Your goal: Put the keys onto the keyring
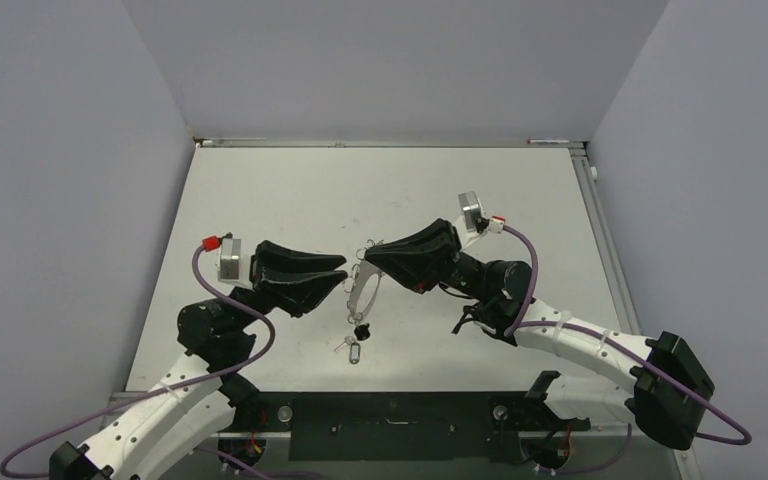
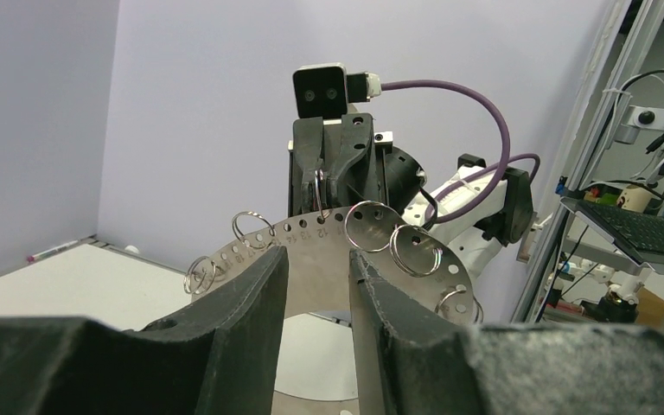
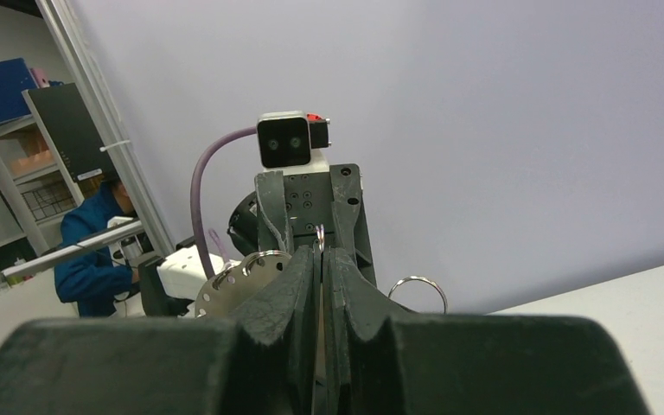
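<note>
A curved metal plate (image 1: 368,292) with numbered holes stands upright between my two grippers, with several split rings hung on it (image 2: 311,233). My right gripper (image 1: 364,250) is shut on one keyring (image 3: 318,232) at the plate's top edge, and the ring's tip pokes out above the pressed fingertips. My left gripper (image 2: 316,252) faces it from the other side. Its fingers (image 2: 259,285) stand apart just in front of the plate, with nothing between them. The keys (image 1: 352,348), small and silvery, lie on the table near the plate's foot.
A small black knob (image 1: 362,329) sits at the plate's base. Loose rings (image 2: 415,251) hang from other holes of the plate. A pen (image 1: 550,141) lies along the far table edge. Grey walls close in the left, right and back sides.
</note>
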Robot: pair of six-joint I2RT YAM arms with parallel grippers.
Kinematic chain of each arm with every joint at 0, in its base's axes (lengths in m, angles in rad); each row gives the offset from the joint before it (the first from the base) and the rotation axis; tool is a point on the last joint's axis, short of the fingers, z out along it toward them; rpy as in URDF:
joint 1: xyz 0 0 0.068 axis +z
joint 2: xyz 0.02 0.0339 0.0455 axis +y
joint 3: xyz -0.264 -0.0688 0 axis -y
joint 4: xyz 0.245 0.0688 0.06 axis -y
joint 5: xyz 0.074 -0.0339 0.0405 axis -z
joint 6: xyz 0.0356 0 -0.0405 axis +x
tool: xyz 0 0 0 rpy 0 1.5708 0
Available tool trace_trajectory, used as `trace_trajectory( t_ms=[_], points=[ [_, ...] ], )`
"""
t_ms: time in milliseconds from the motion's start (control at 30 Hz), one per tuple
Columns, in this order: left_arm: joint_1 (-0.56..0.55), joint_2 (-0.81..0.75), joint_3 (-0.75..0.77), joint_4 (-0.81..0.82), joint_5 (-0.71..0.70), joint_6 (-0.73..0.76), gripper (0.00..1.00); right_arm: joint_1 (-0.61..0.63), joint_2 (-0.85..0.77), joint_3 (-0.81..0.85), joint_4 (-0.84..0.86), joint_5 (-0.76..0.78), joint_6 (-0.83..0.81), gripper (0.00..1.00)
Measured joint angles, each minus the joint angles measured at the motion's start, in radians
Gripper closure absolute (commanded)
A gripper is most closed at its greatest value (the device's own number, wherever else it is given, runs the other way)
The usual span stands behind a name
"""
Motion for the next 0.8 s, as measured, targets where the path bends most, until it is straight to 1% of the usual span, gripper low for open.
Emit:
trace_trajectory(
  t_ms=[433,800],
  points=[
    [-0.138,0.059,0.001,0.006,-0.060,0.113,0.72,0.015,0.000,-0.003,-0.008,-0.003,-0.005,0.95],
    [-0.179,0.064,0.002,0.006,-0.107,0.181,0.76,0.027,-0.003,-0.016,-0.026,-0.002,-0.024,0.95]
  ],
)
